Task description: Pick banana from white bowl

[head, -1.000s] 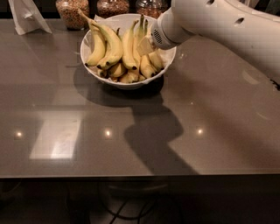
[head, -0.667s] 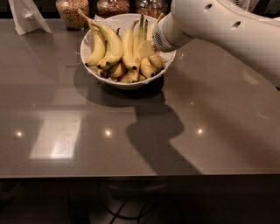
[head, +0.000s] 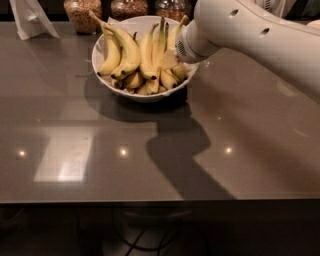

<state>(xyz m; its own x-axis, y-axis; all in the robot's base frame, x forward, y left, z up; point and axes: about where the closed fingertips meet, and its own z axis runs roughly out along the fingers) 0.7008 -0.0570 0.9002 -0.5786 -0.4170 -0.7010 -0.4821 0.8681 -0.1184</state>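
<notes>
Glossy grey-brown table (head: pixel 100 165) fills the view, throwing back small points of light and a pale square of glare on its near left part. At its far middle sits the bowl (head: pixel 145 96), white and round, heaped with fruit. The banana (head: pixel 148 57) lies in the middle of the heap, just left of the gripper (head: pixel 169 58). Its long axis runs near to far, with the stem end raised toward the far rim and the blunt end sunk among the short stubby bananas (head: pixel 134 80) at the near side of the bowl. Other long bananas (head: pixel 127 50) lie beside it on the left. They run much the same way but bend so that their stems point to the far left, past the rim. One more (head: pixel 173 34) stands at the right, partly behind the arm (head: pixel 250 35). The arm is thick and white; it comes in from the far right and slants down to the bowl's right part. The gripper at its end is down among the fruit on that side, against or very near the banana. It is mostly hidden by the wrist and the heap, so I cannot tell whether it is open or closed, nor whether it has hold of anything. The arm's shadow (head: pixel 175 145) falls dark on the table, near of the bowl. Three jars (head: pixel 82 12) of grainy stuff stand along the far edge behind the bowl, and a white sheet (head: pixel 30 17) is at the far left corner.
</notes>
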